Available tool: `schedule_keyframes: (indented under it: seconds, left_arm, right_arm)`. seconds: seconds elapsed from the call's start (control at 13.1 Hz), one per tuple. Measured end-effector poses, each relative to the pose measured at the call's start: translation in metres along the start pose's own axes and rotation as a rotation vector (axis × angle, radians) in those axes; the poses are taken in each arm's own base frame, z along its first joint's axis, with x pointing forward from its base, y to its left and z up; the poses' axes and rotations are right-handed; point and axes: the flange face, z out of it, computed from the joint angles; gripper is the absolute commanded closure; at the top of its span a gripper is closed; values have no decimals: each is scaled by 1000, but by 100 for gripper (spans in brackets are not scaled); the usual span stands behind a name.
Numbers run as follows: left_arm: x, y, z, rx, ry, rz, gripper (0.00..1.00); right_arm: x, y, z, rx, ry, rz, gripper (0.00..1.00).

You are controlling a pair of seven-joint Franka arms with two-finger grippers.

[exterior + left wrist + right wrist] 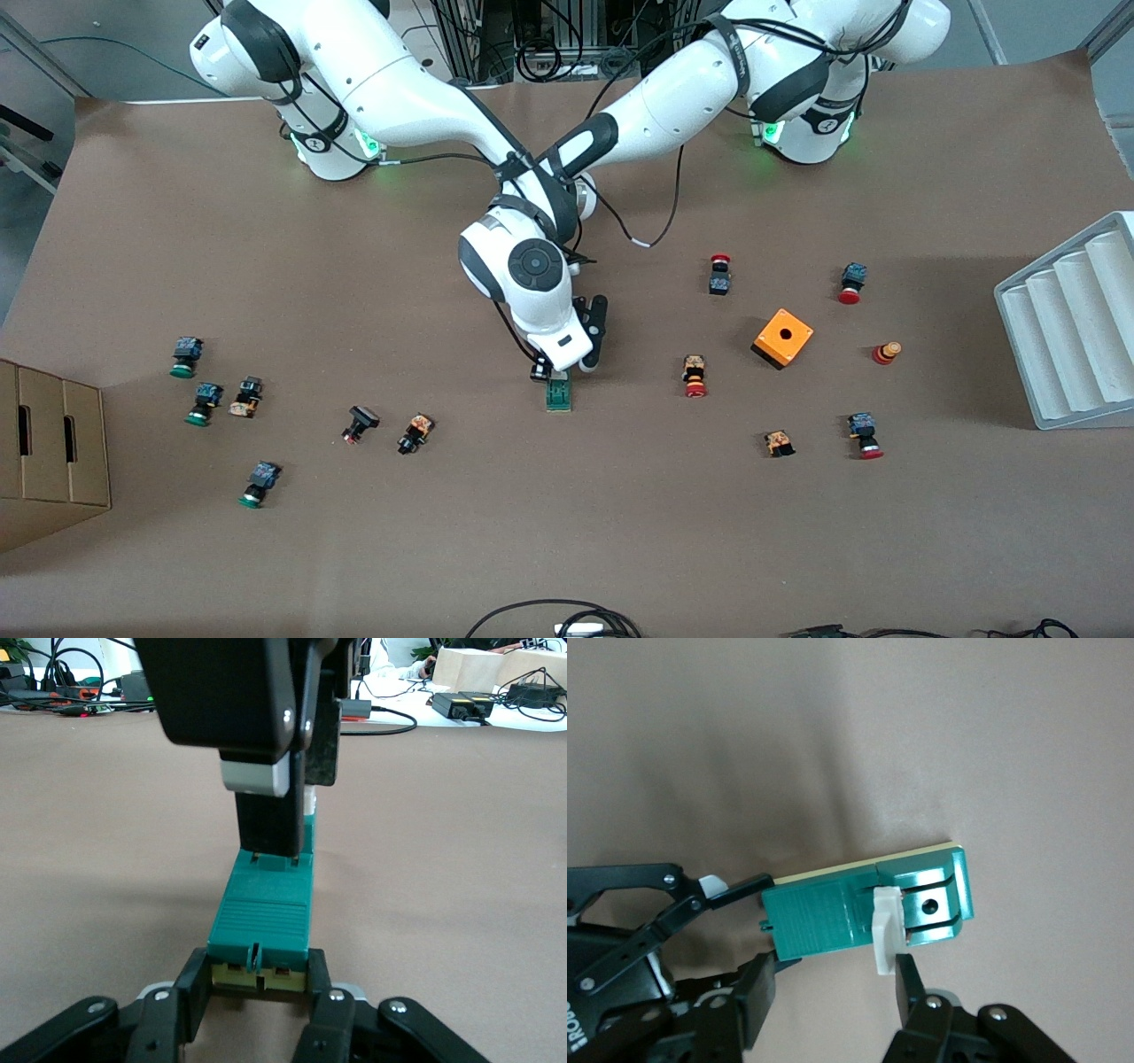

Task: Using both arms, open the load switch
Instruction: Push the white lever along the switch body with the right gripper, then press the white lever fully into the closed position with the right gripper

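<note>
The green load switch (558, 394) lies flat at the middle of the table. My left gripper (259, 979) is shut on the sides of its end (261, 921) farther from the front camera; in the front view the right hand hides it. My right gripper (563, 370) comes down on the switch from above. Its jaws (833, 979) stand apart, astride the white sliding piece (886, 935), and one fingertip (908, 970) rests against that piece. From the left wrist view, a right finger (266, 819) stands on the switch's top, with the white piece (308, 802) just past it.
An orange box with a hole (782, 338) and red push-buttons (695, 376) lie toward the left arm's end. Green push-buttons (185, 356) and a cardboard box (53, 452) are toward the right arm's end. A white ribbed tray (1072, 328) stands at the table's edge.
</note>
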Motion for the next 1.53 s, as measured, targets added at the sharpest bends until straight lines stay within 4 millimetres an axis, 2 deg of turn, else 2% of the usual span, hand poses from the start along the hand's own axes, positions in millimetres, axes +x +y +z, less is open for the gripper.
schedule_keyframes:
  seconds: [0.99,1.53]
  left_arm:
    - [0,0,0,0,0,0,73]
    - [0,0,0,0,0,0,73]
  right_arm:
    - [4,-22,4,13,-16,-19,38]
    - [5,-24,5,15,-18,-20,39]
